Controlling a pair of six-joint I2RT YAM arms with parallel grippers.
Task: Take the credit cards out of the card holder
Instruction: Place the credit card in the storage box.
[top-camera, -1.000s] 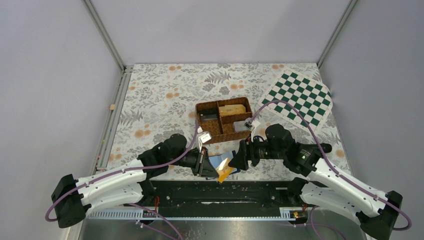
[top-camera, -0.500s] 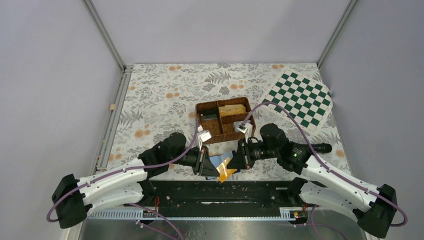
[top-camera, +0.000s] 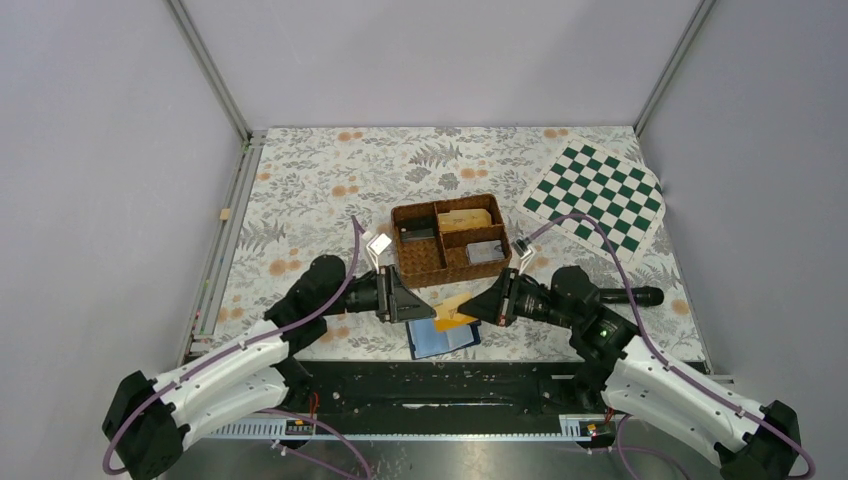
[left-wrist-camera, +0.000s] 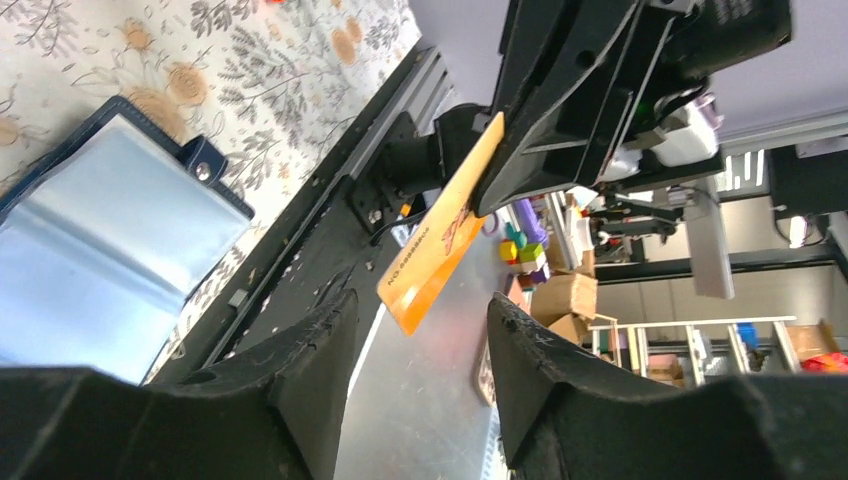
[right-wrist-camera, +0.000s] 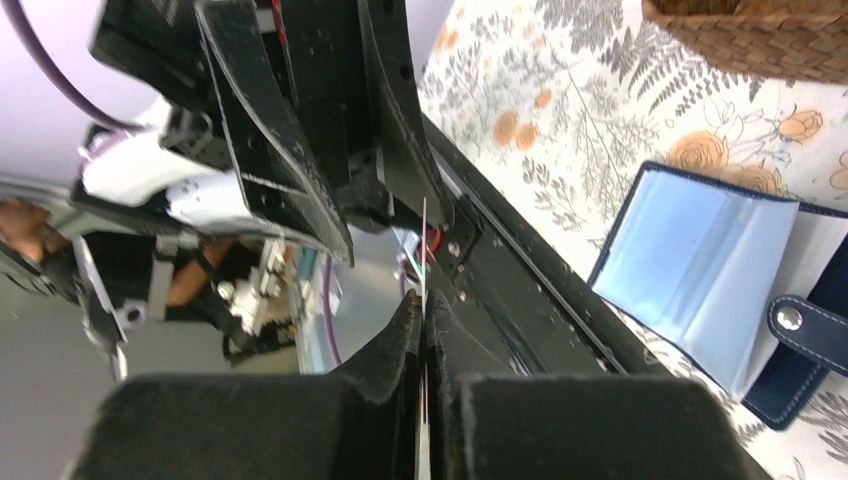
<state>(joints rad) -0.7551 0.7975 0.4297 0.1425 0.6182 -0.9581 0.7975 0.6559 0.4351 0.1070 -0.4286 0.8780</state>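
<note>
Pinching the orange card (top-camera: 455, 309) by one end, the right pincer (top-camera: 482, 308) is clamped flat on it and holds it in the air, tilted, just above the card holder (top-camera: 445, 339). The holder lies spread open at the near edge of the desk (top-camera: 320, 190), between the two arms, its light blue pockets up and its snap tab loose. The left pincer (top-camera: 412, 300) stands partly open with nothing in it, just left of the card and touching neither card nor holder. I judge it is closing to take the card from the right arm. The card looks clear of the pockets; whether others sit inside I cannot tell.

A floral cloth covers the desk. A wicker tray (top-camera: 452, 202) sits just beyond the holder, and a green checkered mat (top-camera: 595, 195) lies far right. Plain pale walls (top-camera: 440, 60) with metal corner posts enclose three sides. Shelves and cardboard boxes (left-wrist-camera: 560, 300) show past the near edge.
</note>
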